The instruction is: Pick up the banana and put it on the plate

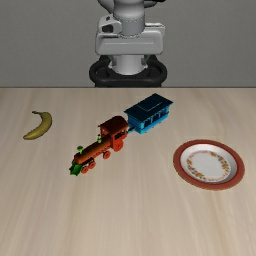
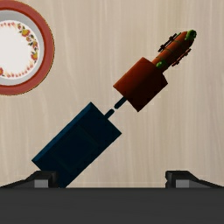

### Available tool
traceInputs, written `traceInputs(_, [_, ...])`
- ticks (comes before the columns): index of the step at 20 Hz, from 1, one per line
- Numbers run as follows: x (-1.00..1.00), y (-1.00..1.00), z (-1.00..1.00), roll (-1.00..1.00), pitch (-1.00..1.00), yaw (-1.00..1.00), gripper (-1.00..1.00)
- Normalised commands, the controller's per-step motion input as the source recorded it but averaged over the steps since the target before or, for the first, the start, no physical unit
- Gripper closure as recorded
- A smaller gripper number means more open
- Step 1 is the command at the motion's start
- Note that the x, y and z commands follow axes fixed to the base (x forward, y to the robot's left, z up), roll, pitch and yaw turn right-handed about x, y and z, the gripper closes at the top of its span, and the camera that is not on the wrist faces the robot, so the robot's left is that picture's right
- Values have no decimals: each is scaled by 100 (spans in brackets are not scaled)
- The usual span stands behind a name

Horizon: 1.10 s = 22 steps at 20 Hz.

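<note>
The yellow banana (image 1: 38, 124) lies on the wooden table toward the exterior view's left. A white plate (image 1: 209, 162) with a red patterned rim sits toward the exterior view's right, also seen in the wrist view as plate (image 2: 17, 44). My gripper (image 2: 112, 179) is open, its fingertips wide apart with nothing between them. It hangs high over the table's far middle, above the blue wagon (image 2: 79, 144), well away from the banana. My arm (image 1: 128, 35) stands at the far edge.
A toy train lies diagonally mid-table between banana and plate: a red and green locomotive (image 1: 98, 147) coupled to a blue wagon (image 1: 148, 114). In the wrist view the locomotive (image 2: 162, 61) lies beyond the wagon. Bare wood surrounds the banana and plate.
</note>
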Motion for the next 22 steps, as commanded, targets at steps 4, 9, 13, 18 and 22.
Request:
traceInputs(4, [0, -100, 0, 0, 0, 0, -100])
traceInputs(9, [0, -100, 0, 0, 0, 0, -100])
traceInputs(13, [0, -100, 0, 0, 0, 0, -100])
traceInputs(18, [0, -100, 0, 0, 0, 0, -100])
traceInputs(22, [0, -100, 0, 0, 0, 0, -100])
